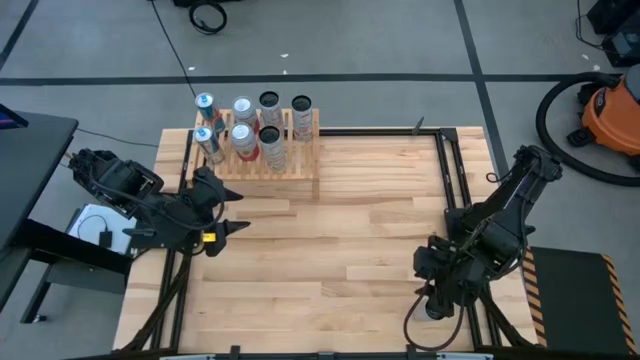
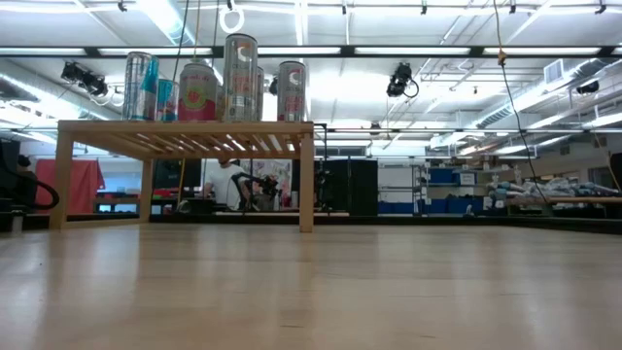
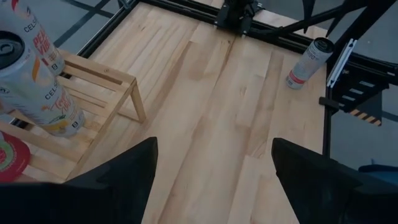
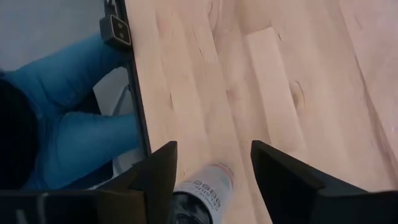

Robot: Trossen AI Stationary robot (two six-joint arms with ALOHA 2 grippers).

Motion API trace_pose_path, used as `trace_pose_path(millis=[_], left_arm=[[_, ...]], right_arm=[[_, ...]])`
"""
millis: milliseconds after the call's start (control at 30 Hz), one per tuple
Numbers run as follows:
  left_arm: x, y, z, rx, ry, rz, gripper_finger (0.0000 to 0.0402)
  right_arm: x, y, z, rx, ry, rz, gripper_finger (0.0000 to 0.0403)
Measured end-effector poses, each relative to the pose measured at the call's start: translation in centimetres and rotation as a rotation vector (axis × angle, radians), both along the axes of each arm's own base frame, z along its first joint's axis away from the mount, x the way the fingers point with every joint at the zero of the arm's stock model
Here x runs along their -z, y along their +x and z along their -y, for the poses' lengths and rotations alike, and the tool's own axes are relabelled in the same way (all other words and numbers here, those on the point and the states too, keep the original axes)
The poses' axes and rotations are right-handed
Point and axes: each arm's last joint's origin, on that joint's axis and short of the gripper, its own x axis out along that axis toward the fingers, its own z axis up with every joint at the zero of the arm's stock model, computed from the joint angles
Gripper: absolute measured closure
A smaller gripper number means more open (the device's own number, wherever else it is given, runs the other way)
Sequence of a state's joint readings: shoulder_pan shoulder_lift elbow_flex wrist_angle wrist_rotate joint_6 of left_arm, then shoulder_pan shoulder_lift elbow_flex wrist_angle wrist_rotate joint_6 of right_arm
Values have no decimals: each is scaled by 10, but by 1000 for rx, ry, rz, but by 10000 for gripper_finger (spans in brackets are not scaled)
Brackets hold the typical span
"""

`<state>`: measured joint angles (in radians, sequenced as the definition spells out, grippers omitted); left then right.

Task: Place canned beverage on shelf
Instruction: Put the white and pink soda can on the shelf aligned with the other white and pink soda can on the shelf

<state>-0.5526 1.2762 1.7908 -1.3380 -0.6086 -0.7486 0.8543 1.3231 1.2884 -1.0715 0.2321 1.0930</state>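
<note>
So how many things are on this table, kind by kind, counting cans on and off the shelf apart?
Cans on the shelf: 7
Can standing on the table, off the shelf: 1
Shelf: 1
Total: 9

Overhead camera looked straight down on the whole table [image 1: 330, 240], low camera sat at tabletop level facing the shelf [image 2: 185, 136] up close, both shared it, wrist cameras peered down past their own fingers
</note>
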Motion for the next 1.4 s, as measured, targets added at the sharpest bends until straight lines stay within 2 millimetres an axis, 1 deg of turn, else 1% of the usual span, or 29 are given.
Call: trace_pose_path(millis=[333,467,633,700,767,967,1100,1267,1400], left_arm=[[0,0,0,0,-3,4,86],[-1,1,0,0,-8,13,86],[-3,3,2,-1,-28,45,86],[-4,3,2,0,-32,51,86],[-5,4,2,0,-38,60,86],[-6,5,3,-1,-48,76,86],[-7,5,3,-3,-57,87,86],[-7,5,3,-15,-74,91,86],[-7,5,3,-27,-64,97,86]], right_arm=[[0,0,-1,1,28,-20,148],[-3,3,-6,-55,89,6,144],[-8,4,-16,-236,188,14,144],[-8,1,-18,-233,192,4,144],[-6,-4,-18,-202,147,1,144],[4,-27,-18,-83,27,-69,144],[17,-38,-25,-50,29,-94,144],[40,-46,-35,-62,91,-121,144],[54,-48,-33,-49,64,-155,147]])
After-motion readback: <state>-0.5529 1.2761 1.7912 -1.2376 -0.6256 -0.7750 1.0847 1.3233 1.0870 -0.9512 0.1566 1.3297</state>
